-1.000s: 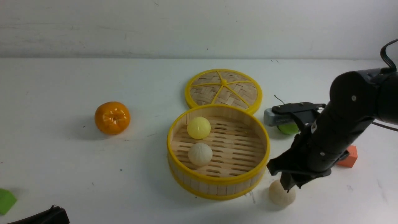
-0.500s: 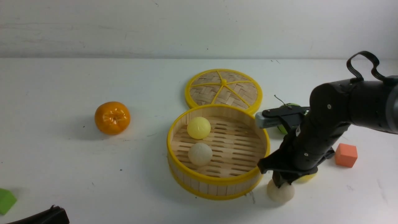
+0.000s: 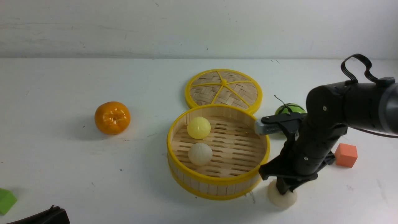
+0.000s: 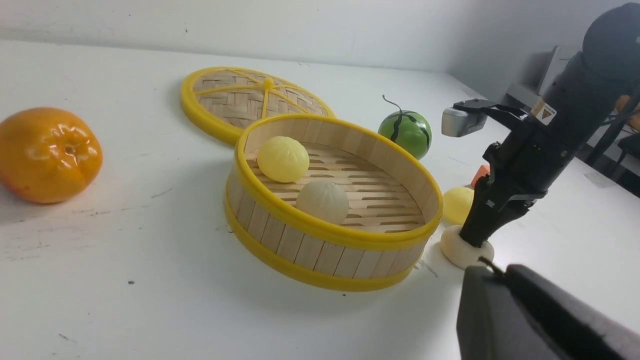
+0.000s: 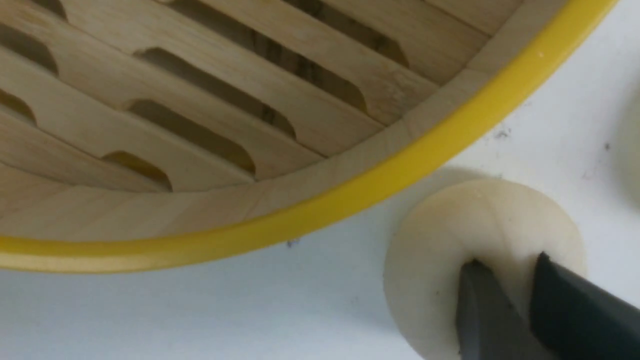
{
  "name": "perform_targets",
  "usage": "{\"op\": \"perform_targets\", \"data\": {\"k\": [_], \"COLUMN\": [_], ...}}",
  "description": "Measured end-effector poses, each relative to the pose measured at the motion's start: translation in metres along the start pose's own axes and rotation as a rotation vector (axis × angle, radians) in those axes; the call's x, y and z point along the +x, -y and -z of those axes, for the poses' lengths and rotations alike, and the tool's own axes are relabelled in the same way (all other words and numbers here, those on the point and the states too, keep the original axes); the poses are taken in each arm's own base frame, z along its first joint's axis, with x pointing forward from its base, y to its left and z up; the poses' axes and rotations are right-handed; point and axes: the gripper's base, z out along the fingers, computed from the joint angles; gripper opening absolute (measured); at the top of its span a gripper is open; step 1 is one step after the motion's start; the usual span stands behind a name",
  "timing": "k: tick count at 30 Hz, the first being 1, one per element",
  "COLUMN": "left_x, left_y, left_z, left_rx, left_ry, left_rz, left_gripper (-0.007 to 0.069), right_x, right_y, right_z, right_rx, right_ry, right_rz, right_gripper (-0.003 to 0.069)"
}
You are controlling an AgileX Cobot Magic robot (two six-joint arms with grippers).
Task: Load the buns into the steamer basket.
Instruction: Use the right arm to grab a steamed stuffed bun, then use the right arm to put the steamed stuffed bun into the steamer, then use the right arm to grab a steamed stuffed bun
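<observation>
as right fingers (image 5: 477, 310) pinch it, a cream bun (image 3: 282, 199) sits by the steamer basket (image 3: 217, 181).

The white bench (image 3: 62, 171) shows a tan slatted steamer basket (image 3: 199, 186) with yellow rims, a pale yellow bun (image 3: 199, 127), a cream bun (image 3: 281, 200), a glossy orange tangerine (image 3: 112, 117) and a green, dark-striped watermelon ball (image 3: 290, 109).

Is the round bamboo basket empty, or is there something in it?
Partly filled: a pale yellow bun and a cream bun lie on the steamer basket's slatted floor.
</observation>
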Motion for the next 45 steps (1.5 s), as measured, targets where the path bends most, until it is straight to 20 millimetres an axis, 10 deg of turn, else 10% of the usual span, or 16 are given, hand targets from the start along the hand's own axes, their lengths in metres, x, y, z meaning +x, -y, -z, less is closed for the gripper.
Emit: {"op": "perform_targets", "data": {"k": [9, 17, 28, 38, 45], "left_x": [0.0, 0.0, 0.0, 0.0, 0.0], "left_y": [0.0, 0.0, 0.0, 0.0, 0.0], "left_z": [0.0, 0.0, 0.0, 0.0, 0.0], "left_rx": [0.0, 0.0, 0.0, 0.0, 0.0], "left_ry": [0.0, 0.0, 0.0, 0.0, 0.0], "left_rz": [0.0, 0.0, 0.0, 0.0, 0.0], "left_gripper": [0.0029, 0.0033, 0.0047, 0.0057, 0.0057], "right_x": [0.007, -0.019, -0.109, -0.122, -0.096], "right_y": [0.0, -0.018, -0.027, -0.026, -0.024], "right_z": [0.013, 0.096, 0.036, 0.016, 0.074], "right_rx": [0.012, -0.076, -0.135, -0.131, -0.055], "right_ry": [-0.054, 0.2, 0.276, 0.221, 0.161], "right_rz": [0.025, 0.054, 0.04, 0.047, 0.099], "right_gripper": [0.0005, 0.0011, 0.0028, 0.0335, 0.0463]}}
